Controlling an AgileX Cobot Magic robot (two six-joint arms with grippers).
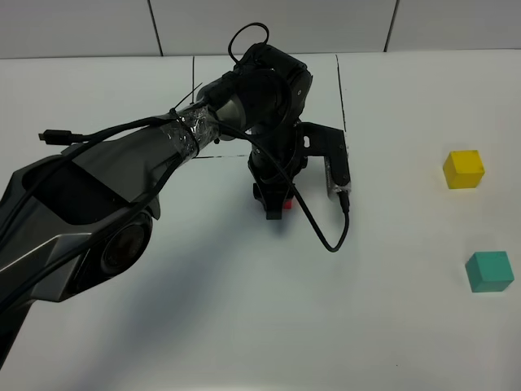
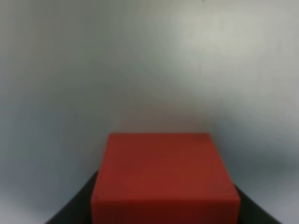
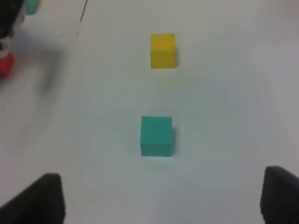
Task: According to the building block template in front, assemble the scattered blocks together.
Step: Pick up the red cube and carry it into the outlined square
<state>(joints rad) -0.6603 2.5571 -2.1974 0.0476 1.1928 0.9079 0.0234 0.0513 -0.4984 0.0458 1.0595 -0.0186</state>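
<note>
The left pincer (image 1: 274, 201) is clamped on the red cube (image 2: 163, 179) at the centre of the overhead frame, just below the black frame line (image 1: 340, 90). The arm hides the building block template, and whether the cube touches the desk (image 1: 244, 334) cannot be told. Placing it well probably means seating it flat and square to the lines before letting go. The yellow cube (image 1: 464, 169) and teal cube (image 1: 489, 270) lie well apart at the right edge. The right pincer (image 3: 161, 200) stands open, facing the teal cube.
</note>
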